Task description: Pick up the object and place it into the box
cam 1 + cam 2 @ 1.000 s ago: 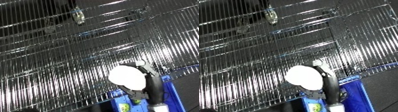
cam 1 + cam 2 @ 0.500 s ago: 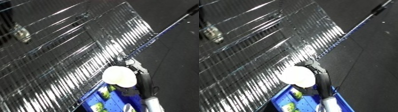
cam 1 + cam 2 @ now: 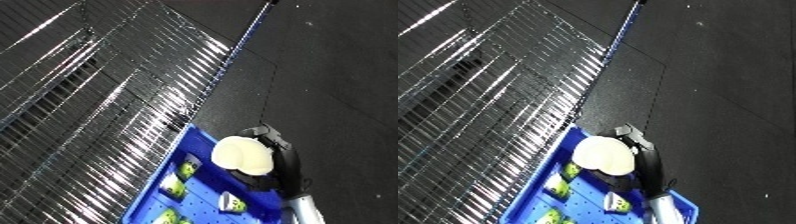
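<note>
Hovering over the blue bin (image 3: 200, 145), a pale round object (image 3: 242, 155) sits in the right hand (image 3: 277, 155), black fingers curled round its far side. What the object is stays hard to tell. Below lie small green-and-white items (image 3: 183, 171), partly cut off by the lower edge. Beside the bin gleams a wire rack (image 3: 107, 90). Dark floor (image 3: 338, 75) beyond.
</note>
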Tool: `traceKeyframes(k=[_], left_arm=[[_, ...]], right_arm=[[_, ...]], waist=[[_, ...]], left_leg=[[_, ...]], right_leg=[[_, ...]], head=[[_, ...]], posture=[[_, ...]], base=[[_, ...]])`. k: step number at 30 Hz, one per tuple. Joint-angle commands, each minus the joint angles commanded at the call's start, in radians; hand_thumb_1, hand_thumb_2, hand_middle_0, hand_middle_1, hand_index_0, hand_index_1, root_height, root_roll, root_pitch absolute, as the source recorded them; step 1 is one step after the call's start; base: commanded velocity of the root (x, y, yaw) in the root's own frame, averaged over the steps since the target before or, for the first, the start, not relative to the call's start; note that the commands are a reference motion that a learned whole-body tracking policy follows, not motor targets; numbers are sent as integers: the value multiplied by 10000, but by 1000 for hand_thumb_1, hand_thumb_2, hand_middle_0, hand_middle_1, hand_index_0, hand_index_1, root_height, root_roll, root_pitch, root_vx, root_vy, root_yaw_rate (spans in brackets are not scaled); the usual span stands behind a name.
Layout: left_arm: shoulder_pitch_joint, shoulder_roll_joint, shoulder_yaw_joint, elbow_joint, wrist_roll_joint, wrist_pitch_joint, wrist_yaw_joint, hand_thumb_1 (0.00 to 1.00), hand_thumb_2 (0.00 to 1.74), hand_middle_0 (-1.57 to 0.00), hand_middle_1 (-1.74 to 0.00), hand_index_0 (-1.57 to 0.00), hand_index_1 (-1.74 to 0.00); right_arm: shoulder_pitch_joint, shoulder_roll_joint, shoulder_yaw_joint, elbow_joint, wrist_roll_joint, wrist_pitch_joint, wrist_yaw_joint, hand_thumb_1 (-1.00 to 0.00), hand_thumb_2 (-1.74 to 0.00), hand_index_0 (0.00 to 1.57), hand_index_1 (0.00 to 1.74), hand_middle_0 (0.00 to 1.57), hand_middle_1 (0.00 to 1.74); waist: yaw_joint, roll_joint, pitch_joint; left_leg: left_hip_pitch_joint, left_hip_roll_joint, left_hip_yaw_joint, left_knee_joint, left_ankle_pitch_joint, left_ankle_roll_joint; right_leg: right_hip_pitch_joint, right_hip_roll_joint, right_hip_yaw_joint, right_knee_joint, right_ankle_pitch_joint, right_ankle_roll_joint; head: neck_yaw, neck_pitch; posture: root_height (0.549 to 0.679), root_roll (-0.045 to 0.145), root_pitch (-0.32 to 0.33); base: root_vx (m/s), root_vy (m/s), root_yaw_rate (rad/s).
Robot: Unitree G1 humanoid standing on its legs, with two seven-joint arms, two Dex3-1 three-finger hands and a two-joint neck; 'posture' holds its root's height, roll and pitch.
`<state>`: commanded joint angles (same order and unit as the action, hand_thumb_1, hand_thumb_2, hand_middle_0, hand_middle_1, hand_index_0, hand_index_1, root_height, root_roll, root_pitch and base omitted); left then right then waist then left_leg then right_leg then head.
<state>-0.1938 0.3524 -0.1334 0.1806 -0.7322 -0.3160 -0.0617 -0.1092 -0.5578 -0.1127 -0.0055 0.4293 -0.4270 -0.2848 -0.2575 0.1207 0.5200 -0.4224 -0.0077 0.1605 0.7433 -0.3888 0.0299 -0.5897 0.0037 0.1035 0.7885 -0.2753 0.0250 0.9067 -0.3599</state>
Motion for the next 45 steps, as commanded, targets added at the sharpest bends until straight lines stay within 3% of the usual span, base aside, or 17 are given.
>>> traceKeyframes(k=[2,18,29,35,41,45], left_arm=[[-15,-6,-14,17,-20,-28,32,1000,1740,-1570,-1740,-1570,-1740],[-136,-136,-114,112,-58,-92,188,1000,1740,-1570,-1740,-1570,-1740],[-148,-173,-128,172,-77,-106,189,1000,1740,-1570,-1740,-1570,-1740],[-107,-174,-161,101,-161,-59,269,1000,1740,-1570,-1740,-1570,-1740],[-279,-204,-243,47,-133,96,369,1000,1740,-1570,-1740,-1570,-1740],[-484,-178,-291,133,-75,246,411,1000,1740,-1570,-1740,-1570,-1740]], right_arm=[[69,52,-47,97,215,-103,34,-800,-1392,1256,1392,1256,1392],[24,162,-58,697,603,-405,175,0,0,0,0,0,0],[128,240,-15,902,898,-427,602,0,0,0,0,0,0],[-4,223,132,555,398,-473,871,0,0,0,0,0,0],[-694,387,587,-137,-171,-37,1103,0,0,0,0,0,0],[-1252,461,957,-465,-171,329,1355,0,0,0,0,0,0]], waist=[[-20,18,0],[-8,130,0],[24,149,0],[133,103,0],[431,-35,0],[702,-191,0]], left_leg=[[-23,-24,6,-32,4,6],[-5,-119,10,-298,120,-17],[-19,-108,-15,-366,197,-55],[10,-104,-120,-411,274,-96],[66,-150,-358,-568,405,-125],[46,-171,-564,-647,515,-157]], right_leg=[[-36,18,15,-24,16,8],[-62,-32,79,-308,166,50],[-66,-73,84,-393,232,67],[37,-103,49,-429,233,52],[216,-119,-60,-491,194,16],[320,-141,-188,-510,180,3]], head=[[-36,-28],[0,-306],[-142,-557],[-714,-819],[-1551,-1126],[-2008,-1330]], posture=[[636,101,103],[639,104,114],[640,106,116],[640,107,108],[641,104,96],[641,100,89]], base=[[-28,28,-23],[-17,16,-1],[-11,-2,9],[2,-4,52],[-8,-36,138],[-19,-66,181]])
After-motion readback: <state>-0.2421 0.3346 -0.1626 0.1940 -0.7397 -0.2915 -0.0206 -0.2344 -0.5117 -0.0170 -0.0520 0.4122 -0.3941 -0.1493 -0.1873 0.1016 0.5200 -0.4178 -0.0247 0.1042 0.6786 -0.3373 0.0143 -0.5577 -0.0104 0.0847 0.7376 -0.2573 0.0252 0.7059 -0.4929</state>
